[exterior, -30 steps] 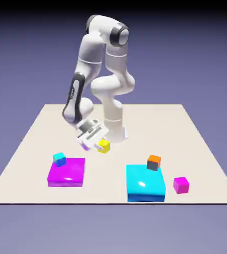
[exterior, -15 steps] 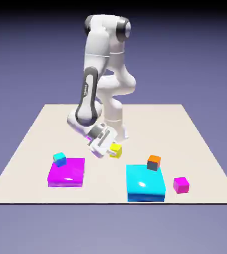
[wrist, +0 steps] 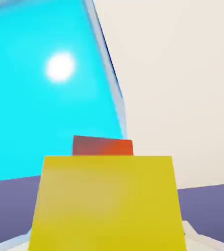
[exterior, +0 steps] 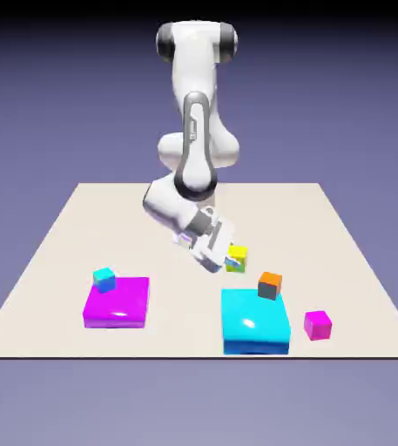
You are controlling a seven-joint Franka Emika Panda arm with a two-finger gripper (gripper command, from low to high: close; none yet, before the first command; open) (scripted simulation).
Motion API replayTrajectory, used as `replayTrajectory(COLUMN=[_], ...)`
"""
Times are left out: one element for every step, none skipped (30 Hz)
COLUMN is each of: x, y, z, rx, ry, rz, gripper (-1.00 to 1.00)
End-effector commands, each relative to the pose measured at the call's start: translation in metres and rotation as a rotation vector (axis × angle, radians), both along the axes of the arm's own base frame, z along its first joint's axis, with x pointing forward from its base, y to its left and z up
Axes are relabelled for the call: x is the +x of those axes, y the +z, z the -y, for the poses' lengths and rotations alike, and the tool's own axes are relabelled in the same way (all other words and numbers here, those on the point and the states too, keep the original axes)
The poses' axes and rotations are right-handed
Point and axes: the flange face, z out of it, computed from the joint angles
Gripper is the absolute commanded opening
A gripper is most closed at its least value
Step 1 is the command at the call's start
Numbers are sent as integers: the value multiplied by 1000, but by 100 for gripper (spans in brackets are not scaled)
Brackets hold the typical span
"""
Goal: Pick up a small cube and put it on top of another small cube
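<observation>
Yellow cube (exterior: pixel 237 259) clamped in the gripper (exterior: pixel 227 260); orange cube (exterior: pixel 270 286) and cyan block (exterior: pixel 254 320) lie near, magenta cube (exterior: pixel 318 325) beyond.

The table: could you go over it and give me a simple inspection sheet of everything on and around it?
Surface: flat cream table, with a white robot arm over it.
Job's things: small plain yellow cube held in the two-finger claw; small orange cube at the far edge of the flat glossy cyan block.
Clutter: flat glossy magenta block, small blue cube by its far edge, small magenta cube beside the cyan block.
Claw: closed on the yellow cube, tilted.
Cables: nothing seen.
Surroundings: plain blue-violet backdrop.
</observation>
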Motion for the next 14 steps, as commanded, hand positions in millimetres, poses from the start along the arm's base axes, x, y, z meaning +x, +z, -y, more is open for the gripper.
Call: replayTrajectory(x=[3, 6, 9, 12, 12, 14, 17, 18, 19, 20, 20, 20, 20, 19], y=[6, 11, 17, 22, 22, 13, 4, -5, -15, -25, -27, -27, -27, -17], z=[-7, -14, -21, -28, -28, -35, -43, -51, -58, -66, -68, -68, -68, -60], rx=[-6, -12, -18, -24, -24, -22, -21, -21, -22, -23, -24, -24, -24, -22], ry=[8, 14, 20, 26, 26, 26, 26, 26, 26, 26, 26, 26, 26, 26], rz=[3, 7, 11, 14, 14, 16, 17, 17, 16, 15, 14, 14, 14, 16], gripper=[-100, -100, -100, -100, -100, -100, -100, -100, -100, -100, -100, 100, 100, 100])
